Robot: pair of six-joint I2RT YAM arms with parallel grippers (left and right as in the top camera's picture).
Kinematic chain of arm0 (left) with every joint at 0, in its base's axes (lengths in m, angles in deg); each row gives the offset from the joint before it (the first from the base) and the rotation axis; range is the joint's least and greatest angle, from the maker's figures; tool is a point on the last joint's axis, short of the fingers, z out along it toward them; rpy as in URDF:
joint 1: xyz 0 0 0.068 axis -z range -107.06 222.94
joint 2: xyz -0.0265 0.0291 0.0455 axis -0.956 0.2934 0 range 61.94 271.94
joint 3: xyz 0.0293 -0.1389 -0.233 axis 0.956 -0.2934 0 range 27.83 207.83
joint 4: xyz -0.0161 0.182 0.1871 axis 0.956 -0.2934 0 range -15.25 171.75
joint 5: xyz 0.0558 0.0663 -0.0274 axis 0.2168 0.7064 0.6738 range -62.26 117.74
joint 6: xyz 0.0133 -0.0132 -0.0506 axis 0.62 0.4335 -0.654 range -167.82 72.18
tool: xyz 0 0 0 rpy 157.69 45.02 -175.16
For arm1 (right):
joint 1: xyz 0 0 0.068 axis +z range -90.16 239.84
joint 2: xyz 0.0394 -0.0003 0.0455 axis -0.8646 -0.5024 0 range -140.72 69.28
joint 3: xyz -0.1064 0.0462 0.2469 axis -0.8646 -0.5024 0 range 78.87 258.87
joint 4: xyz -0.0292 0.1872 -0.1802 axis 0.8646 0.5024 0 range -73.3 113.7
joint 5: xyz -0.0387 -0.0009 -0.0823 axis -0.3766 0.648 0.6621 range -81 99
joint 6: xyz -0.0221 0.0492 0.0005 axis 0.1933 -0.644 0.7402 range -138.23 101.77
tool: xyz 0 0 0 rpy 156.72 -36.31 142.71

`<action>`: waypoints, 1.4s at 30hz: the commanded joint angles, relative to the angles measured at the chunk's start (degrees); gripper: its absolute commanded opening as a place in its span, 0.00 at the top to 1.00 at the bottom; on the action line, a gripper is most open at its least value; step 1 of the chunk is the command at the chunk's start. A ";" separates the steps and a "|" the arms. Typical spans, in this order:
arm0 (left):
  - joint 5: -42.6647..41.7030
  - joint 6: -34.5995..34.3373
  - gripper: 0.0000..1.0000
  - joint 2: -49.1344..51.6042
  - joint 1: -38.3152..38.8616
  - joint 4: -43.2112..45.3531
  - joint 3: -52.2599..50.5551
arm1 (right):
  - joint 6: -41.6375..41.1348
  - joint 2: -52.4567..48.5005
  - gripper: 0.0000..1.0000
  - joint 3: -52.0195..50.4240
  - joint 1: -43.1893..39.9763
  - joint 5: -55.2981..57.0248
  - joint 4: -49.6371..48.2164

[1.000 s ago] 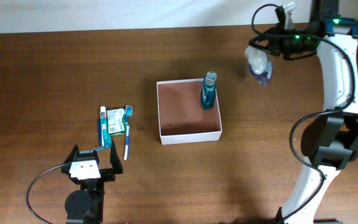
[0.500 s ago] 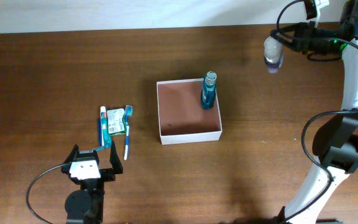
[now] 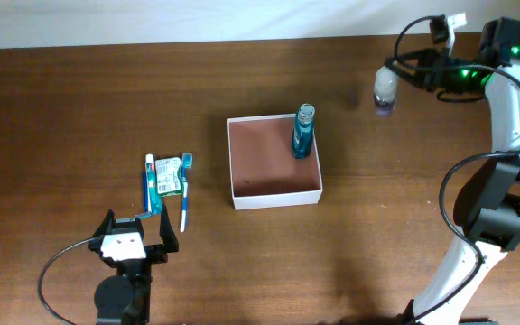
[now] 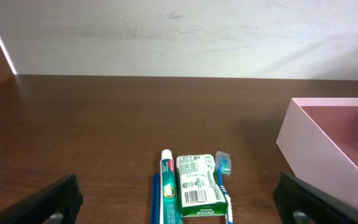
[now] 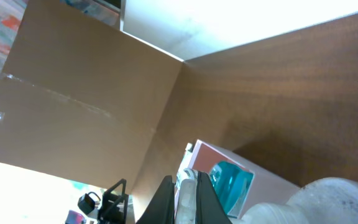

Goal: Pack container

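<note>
Overhead, the right gripper is clamped around a small pale bottle, holding it over the far right of the table, well apart from the container. That white box sits mid-table with a teal bottle upright in its far right corner. The left gripper gapes wide and empty near a toothbrush.

Overhead light is soft and even; the dark table shows a mild sheen; the container casts only a faint shadow; the left wrist view is sharp mid-frame, its wall bright with slanting shadow bands, the left fingers dark and blurred; the right wrist view is blown white at top, the pale bottle out of focus.
</note>
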 commanded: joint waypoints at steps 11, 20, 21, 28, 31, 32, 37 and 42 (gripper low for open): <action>0.22 -0.15 0.00 0.00 -0.33 0.20 -0.48 | 1.60 2.03 0.96 -7.21 0.09 -6.34 -2.67; 0.22 -0.15 0.00 0.00 -0.33 0.20 -0.48 | 1.60 2.03 0.96 -12.94 -2.43 -7.02 -5.27; 0.22 -0.15 0.00 0.00 -0.33 0.20 -0.48 | 1.62 2.03 0.96 -13.20 -2.54 -7.02 -5.29; 0.22 -0.15 0.00 0.00 -0.33 0.20 -0.48 | 1.64 2.03 0.96 -13.70 -2.80 -6.86 -6.75; 0.22 -0.15 0.00 0.00 -0.33 0.17 -0.48 | 1.62 2.03 0.96 -13.97 -2.80 -6.88 -7.58; 0.22 -0.15 0.00 0.00 -0.33 0.20 -0.48 | 1.62 2.03 0.96 -14.10 -2.82 -6.88 -7.87; 0.22 -0.15 0.00 0.00 -0.33 0.20 -0.48 | 1.60 2.03 0.96 -16.31 -2.82 -6.95 -9.38; 0.22 -0.15 0.01 0.00 -0.33 0.20 -0.48 | 1.57 2.03 0.96 -20.26 -2.82 -7.02 -11.63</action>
